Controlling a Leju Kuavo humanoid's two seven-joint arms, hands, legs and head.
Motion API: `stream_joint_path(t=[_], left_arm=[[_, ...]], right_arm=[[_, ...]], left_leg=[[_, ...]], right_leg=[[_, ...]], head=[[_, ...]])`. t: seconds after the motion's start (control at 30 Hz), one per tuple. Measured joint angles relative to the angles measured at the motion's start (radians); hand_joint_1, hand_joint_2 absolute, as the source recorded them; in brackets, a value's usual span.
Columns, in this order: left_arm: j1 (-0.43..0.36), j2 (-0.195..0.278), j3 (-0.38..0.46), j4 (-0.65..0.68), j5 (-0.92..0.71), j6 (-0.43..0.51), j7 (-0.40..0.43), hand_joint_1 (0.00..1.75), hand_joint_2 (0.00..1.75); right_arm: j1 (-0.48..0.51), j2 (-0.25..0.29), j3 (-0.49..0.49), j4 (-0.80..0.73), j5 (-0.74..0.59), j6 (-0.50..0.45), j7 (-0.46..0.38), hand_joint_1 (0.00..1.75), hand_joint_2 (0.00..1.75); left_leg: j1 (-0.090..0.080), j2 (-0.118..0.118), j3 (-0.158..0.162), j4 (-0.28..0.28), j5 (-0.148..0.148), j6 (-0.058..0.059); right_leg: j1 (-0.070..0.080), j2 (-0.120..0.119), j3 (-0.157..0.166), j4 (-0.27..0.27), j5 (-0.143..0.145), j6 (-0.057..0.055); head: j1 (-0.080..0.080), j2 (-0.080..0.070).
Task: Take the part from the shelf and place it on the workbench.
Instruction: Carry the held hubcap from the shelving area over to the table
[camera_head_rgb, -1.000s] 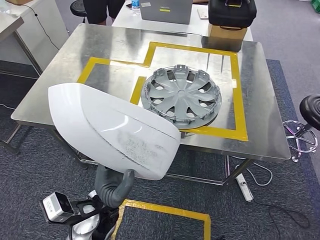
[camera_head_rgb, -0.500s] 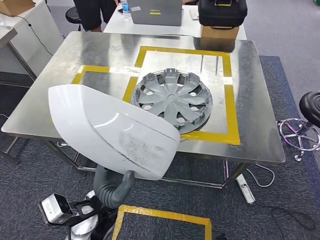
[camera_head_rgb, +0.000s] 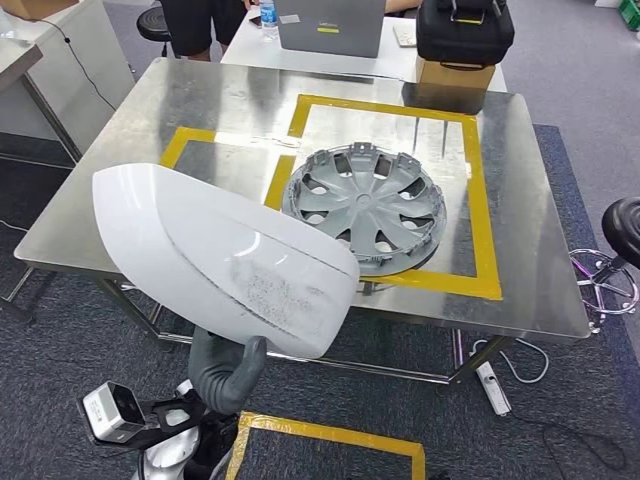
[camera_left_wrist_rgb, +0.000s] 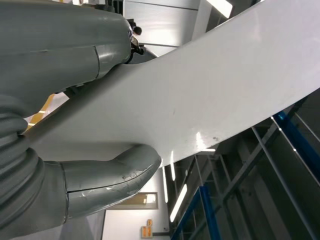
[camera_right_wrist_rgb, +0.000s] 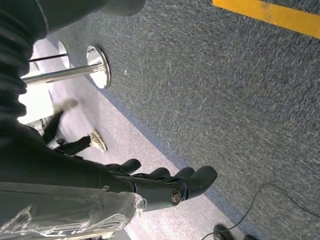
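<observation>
Steel workbench marked with yellow tape outlines, grey wheel cover lying inside one outline

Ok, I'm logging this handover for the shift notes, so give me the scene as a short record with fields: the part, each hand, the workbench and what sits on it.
part: large white glossy curved shell, held up in front of the bench
left hand: left hand grips the shell from below, thumb pressed on its edge
right hand: right hand hangs over grey carpet, holding nothing
workbench: steel table with yellow tape outlines
on bench: grey plastic wheel cover inside the larger outline
</observation>
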Motion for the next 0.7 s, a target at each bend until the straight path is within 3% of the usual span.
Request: stream_joint_path(t=[0.07, 0.1, 0.17, 0.3, 0.37, 0.43, 0.47, 0.5, 0.53, 0.6, 0.63, 0.7], left_arm=[[0.001, 0.0, 0.0, -0.004, -0.003, -0.007, 0.0, 1.75, 1.75], [0.001, -0.001, 0.0, -0.006, -0.005, -0.008, 0.0, 1.75, 1.75], [0.002, -0.002, -0.001, -0.006, -0.007, -0.009, 0.0, 1.75, 1.75], [0.002, -0.002, -0.004, -0.006, -0.008, -0.005, 0.0, 1.75, 1.75], [0.0, -0.002, -0.004, -0.006, -0.004, -0.001, 0.0, 1.75, 1.75], [0.001, -0.002, -0.002, -0.006, 0.004, 0.004, 0.0, 1.75, 1.75], [0.003, -0.002, -0.002, -0.006, 0.007, 0.006, 0.0, 1.75, 1.75], [0.005, -0.002, -0.001, -0.006, 0.01, 0.008, 0.0, 1.75, 1.75], [0.006, -0.002, 0.0, -0.006, 0.012, 0.009, 0.0, 1.75, 1.75], [0.006, -0.002, 0.002, -0.006, 0.016, 0.011, 0.0, 1.75, 1.75], [0.005, -0.004, 0.002, -0.007, 0.018, 0.013, 0.0, 1.75, 1.75], [0.003, -0.008, 0.003, -0.008, 0.021, 0.018, 0.0, 1.75, 1.75]], right_arm=[[0.0, 0.0, 0.0, 0.0, 0.0, 0.001, 0.001, 0.0, 1.75], [0.0, 0.001, 0.0, 0.0, 0.0, 0.002, 0.001, 0.0, 1.75], [-0.002, 0.002, 0.0, 0.001, 0.0, 0.004, 0.0, 0.0, 1.75], [-0.001, 0.003, 0.0, 0.001, -0.003, 0.004, 0.0, 0.0, 1.75], [-0.002, 0.003, 0.0, 0.001, -0.003, 0.002, -0.001, 0.0, 1.75], [-0.001, 0.003, 0.0, 0.001, -0.003, 0.001, -0.001, 0.0, 1.75], [0.0, 0.004, 0.0, 0.001, -0.002, 0.001, -0.001, 0.0, 1.75], [0.003, 0.004, 0.0, 0.001, -0.002, 0.001, -0.001, 0.0, 1.75], [0.005, 0.004, 0.0, 0.001, -0.002, 0.001, -0.001, 0.0, 1.75], [0.005, 0.004, 0.0, 0.001, -0.001, 0.001, 0.0, 0.0, 1.75], [0.005, 0.004, 0.0, 0.001, -0.001, 0.001, 0.0, 0.0, 1.75], [0.003, 0.005, 0.0, 0.001, -0.001, 0.001, 0.003, 0.0, 1.75]], left_leg=[[0.001, 0.0, 0.022, 0.0, -0.015, -0.006], [0.0, 0.0, 0.031, 0.001, -0.021, -0.011], [-0.004, 0.0, 0.04, 0.002, -0.027, -0.023], [-0.004, 0.002, 0.034, 0.01, -0.037, -0.041], [-0.004, 0.003, -0.014, 0.093, -0.073, -0.051], [-0.003, 0.003, -0.1, 0.223, -0.109, -0.055], [-0.003, 0.003, -0.134, 0.262, -0.107, -0.055], [-0.004, 0.003, -0.151, 0.267, -0.083, -0.053], [-0.004, 0.004, -0.149, 0.237, -0.041, -0.051], [-0.004, 0.004, -0.113, 0.123, 0.049, -0.044], [-0.004, 0.005, -0.093, 0.07, 0.069, -0.041], [-0.006, 0.003, -0.075, 0.023, 0.067, -0.033]], right_leg=[[-0.001, -0.002, 0.054, -0.118, 0.074, -0.002], [0.001, -0.004, 0.088, -0.183, 0.095, -0.003], [0.003, -0.006, 0.126, -0.251, 0.099, -0.012], [0.002, -0.003, 0.133, -0.261, 0.086, -0.036], [-0.001, -0.003, 0.141, -0.268, 0.082, -0.046], [-0.001, -0.003, 0.149, -0.27, 0.074, -0.053], [0.0, -0.003, 0.154, -0.27, 0.069, -0.055], [0.0, -0.002, 0.161, -0.27, 0.064, -0.055], [0.0, 0.0, 0.17, -0.27, 0.058, -0.054], [0.001, 0.003, 0.185, -0.269, 0.045, -0.048], [0.004, 0.004, 0.188, -0.268, 0.039, -0.043], [0.007, 0.005, 0.187, -0.269, 0.031, -0.032]], head=[[0.001, 0.0], [0.003, 0.0], [0.003, 0.0], [-0.006, 0.0], [-0.01, 0.0], [-0.012, 0.0], [-0.012, 0.0], [-0.013, 0.0], [-0.013, 0.0], [-0.013, 0.0], [-0.013, 0.0], [-0.012, 0.0]])
